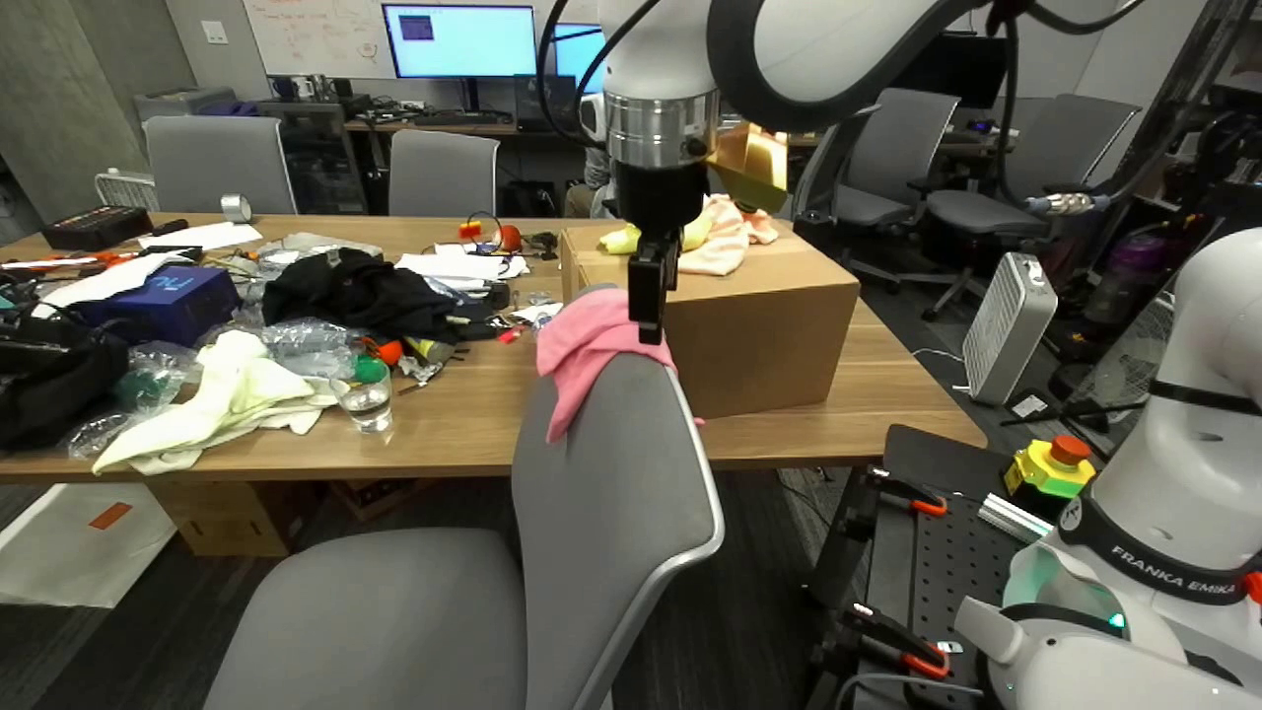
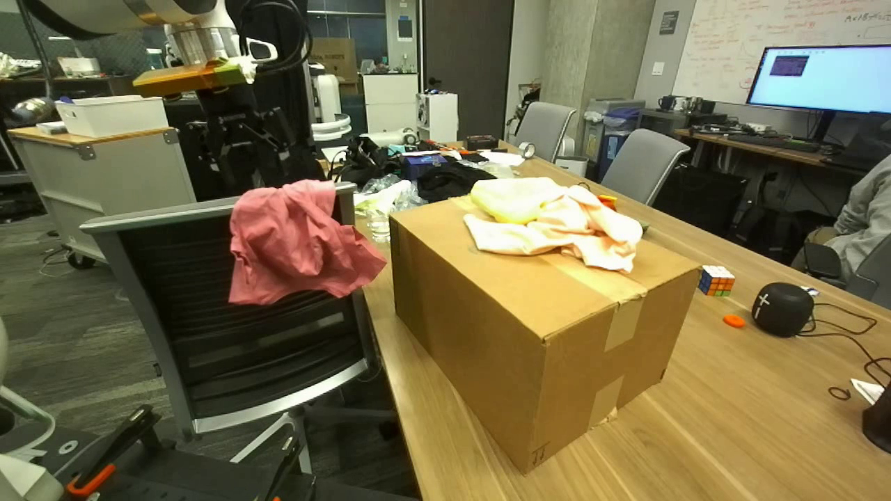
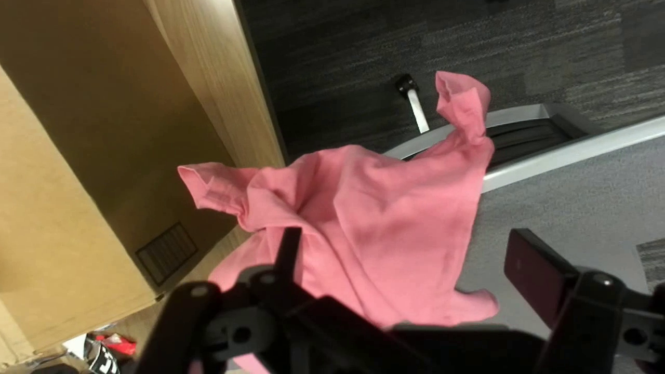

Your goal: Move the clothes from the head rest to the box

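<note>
A pink garment (image 2: 296,243) is being held up by the top edge of the backrest (image 1: 621,483) of a grey chair (image 1: 394,602), with cloth being let hang down both faces. Above it, the gripper (image 3: 408,244) is being held with its two fingers (image 3: 535,275) spread wide; in the wrist view the garment is being framed between them, and whether the cloth is being touched by either tip cannot be told. Just beside the chair, a taped cardboard box (image 2: 473,320) is being supported by a wooden table (image 2: 752,417). On the box's top, a peach cloth (image 2: 592,229) and a yellow cloth (image 2: 511,197) are being borne, bunched and touching. Farther along the table, an upright drinking glass (image 1: 367,404) is being flanked by a pale yellow-green cloth (image 1: 232,390).
</note>
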Robot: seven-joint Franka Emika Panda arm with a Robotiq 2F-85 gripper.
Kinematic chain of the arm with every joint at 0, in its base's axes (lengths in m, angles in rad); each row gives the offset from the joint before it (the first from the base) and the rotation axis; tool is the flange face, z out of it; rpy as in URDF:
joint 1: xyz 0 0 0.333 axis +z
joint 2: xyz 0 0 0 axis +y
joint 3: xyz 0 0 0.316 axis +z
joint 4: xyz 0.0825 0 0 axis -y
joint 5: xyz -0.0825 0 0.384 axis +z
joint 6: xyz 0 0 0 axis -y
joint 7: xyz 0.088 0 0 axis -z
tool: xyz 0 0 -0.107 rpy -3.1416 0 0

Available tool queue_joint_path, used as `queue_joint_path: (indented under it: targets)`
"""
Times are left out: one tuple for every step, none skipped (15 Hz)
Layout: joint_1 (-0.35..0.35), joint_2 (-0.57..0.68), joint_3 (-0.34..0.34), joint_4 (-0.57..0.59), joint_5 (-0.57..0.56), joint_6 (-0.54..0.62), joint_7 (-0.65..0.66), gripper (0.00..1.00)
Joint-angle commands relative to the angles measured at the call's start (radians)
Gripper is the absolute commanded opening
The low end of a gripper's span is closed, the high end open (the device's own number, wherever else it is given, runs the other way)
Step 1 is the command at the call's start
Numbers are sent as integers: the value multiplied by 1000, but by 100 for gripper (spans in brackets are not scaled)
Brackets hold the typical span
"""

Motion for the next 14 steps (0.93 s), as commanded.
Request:
queue_joint_path:
  targets:
    - [3,-12,7,-33,6,93,-4,100]
    - [2,-6,7,-36,8,113,-4,100]
    - [1,0,6,-39,11,130,-3,100]
    - [-1,6,6,-43,7,147,2,100]
    - [-2,11,7,-48,0,164,7,100]
    - [-3,15,7,-53,-6,179,11,100]
    - [-4,18,6,-58,-6,192,11,100]
    - [-3,21,5,-63,1,206,7,100]
    - [-4,25,5,-68,0,219,7,100]
    - [-5,29,4,-73,-3,235,9,100]
    - [-6,32,3,-75,-6,246,10,100]
    - [-7,34,3,-78,-12,257,15,100]
    - [-9,35,3,-83,-16,270,16,100]
    - [-10,35,3,-86,-20,279,18,100]
